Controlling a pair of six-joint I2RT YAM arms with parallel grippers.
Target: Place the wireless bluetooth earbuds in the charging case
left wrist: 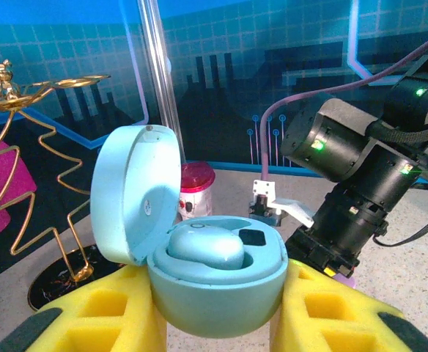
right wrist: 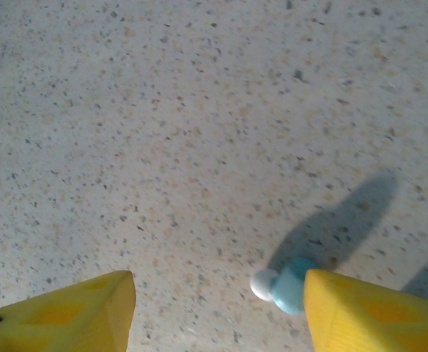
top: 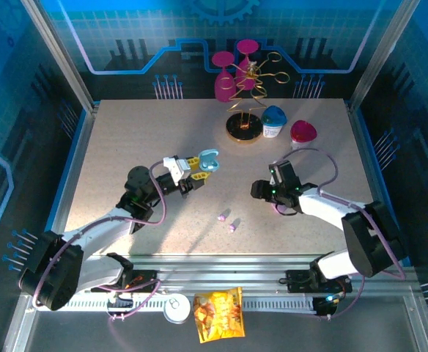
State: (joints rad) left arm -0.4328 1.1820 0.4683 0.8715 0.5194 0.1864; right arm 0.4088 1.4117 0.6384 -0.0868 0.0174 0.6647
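Yellow foam pads of the left claw (top: pixel 202 168) are clenched on the pale blue pebble-shaped plastic charging case (left wrist: pixel 221 297), pinching it from both sides and keeping it upright, left of centre over the speckled beige desk (top: pixel 126 147). Its round hinged lid (left wrist: pixel 135 192) stands swung open to the left. Look inside: one pale blue plastic earbud (left wrist: pixel 203 248) sits nestled in the bed of the case, with a small dark recess (left wrist: pixel 252 236) just beside it on the right.

Over to the right claw (right wrist: pixel 218 293): it is released, its two yellow fingers spread wide and pointing down at the desk. A second pale blue earbud with a white tip (right wrist: pixel 289 287) lies right at the inner edge of the finger on the right of the wrist view. Whether it touches that finger or only lies beside it, I cannot tell.

Between the two arms and nearer their bases, one lilac-pink earbud (top: pixel 221 217) and another lilac-pink earbud (top: pixel 233 226) lie loose on the desk, close together and clear of both claws.

At the far edge stand a gold wire ornament on a dark round base (top: pixel 245 126), a blue-lidded white tub (top: pixel 274 122) and a magenta-lidded white tub (top: pixel 303 132). On the near ledge lies a yellow snack packet (top: pixel 218 314).
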